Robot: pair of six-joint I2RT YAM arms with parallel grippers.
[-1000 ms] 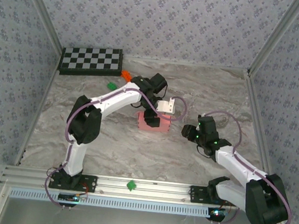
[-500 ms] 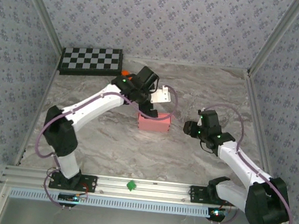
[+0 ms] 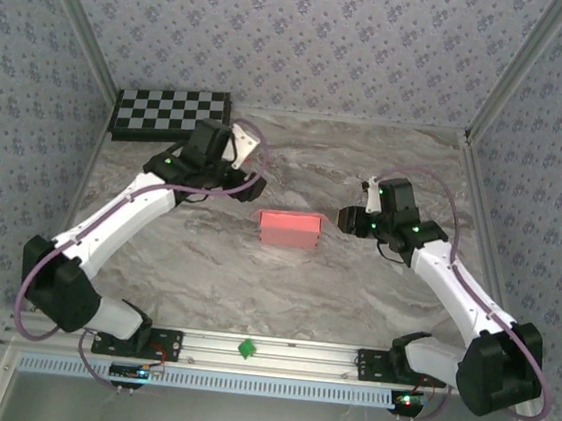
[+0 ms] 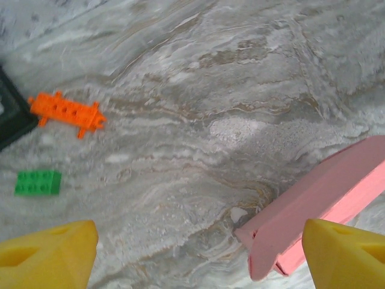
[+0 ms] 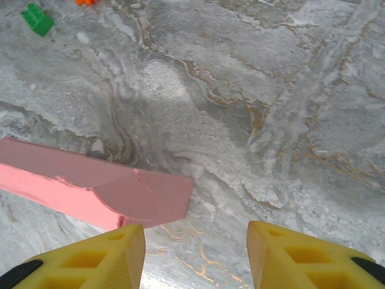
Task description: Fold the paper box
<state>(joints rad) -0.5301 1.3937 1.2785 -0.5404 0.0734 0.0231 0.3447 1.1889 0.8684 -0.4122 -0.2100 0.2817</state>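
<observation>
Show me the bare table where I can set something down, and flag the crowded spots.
Free: the strip between the paper box and the near rail; the far right corner beyond the right gripper. Crowded: by the checkerboard, where the left gripper, orange brick and green brick sit.

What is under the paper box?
The paper box lies flat on the marble table; nothing pokes out beneath its edges. The patch under it is covered.

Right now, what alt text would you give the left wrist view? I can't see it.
The pink box lies on the marble table at lower right, next to the open left end effector, which holds nothing. An orange brick and a green brick sit apart from each other at the left.
</observation>
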